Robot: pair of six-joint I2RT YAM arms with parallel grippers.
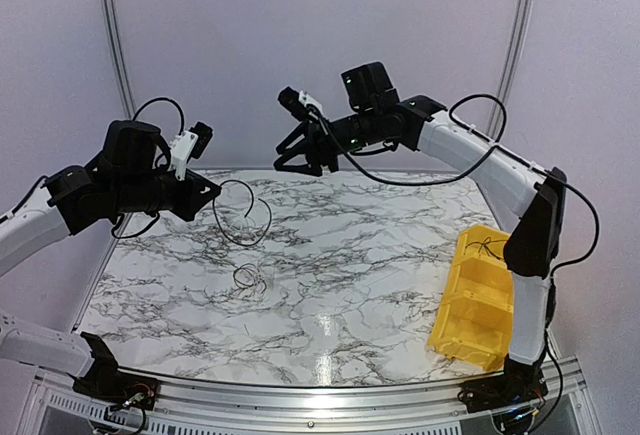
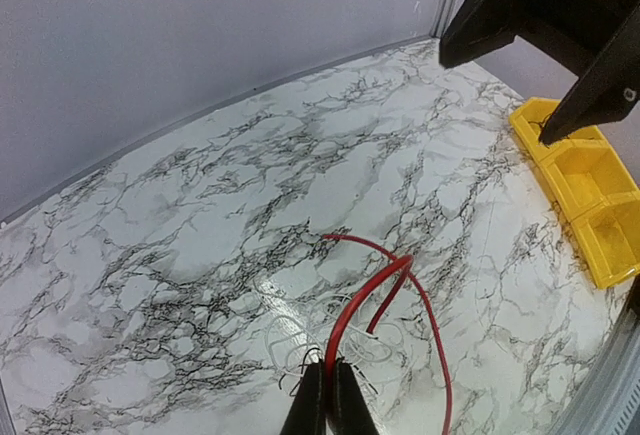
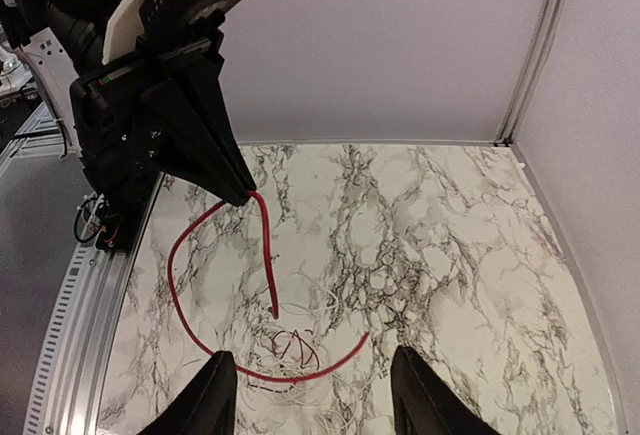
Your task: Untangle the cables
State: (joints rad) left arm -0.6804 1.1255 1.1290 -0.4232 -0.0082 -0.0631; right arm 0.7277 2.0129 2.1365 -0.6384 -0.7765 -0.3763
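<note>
My left gripper (image 1: 207, 193) is shut on a thin red cable (image 2: 366, 293) and holds it above the marble table. The cable curls in a loose loop below the fingertips (image 3: 178, 290) and looks dark in the top view (image 1: 243, 217). A small tangle of thin whitish and dark cables (image 3: 290, 352) lies on the table under it, also seen in the top view (image 1: 248, 275) and in the left wrist view (image 2: 285, 340). My right gripper (image 1: 300, 162) is open and empty, high above the back of the table, with its fingers wide apart (image 3: 214, 395).
A yellow bin (image 1: 478, 295) with compartments stands at the table's right edge, also in the left wrist view (image 2: 590, 200). White walls close the back and sides. The table's left rail (image 3: 70, 335) runs beside the left arm.
</note>
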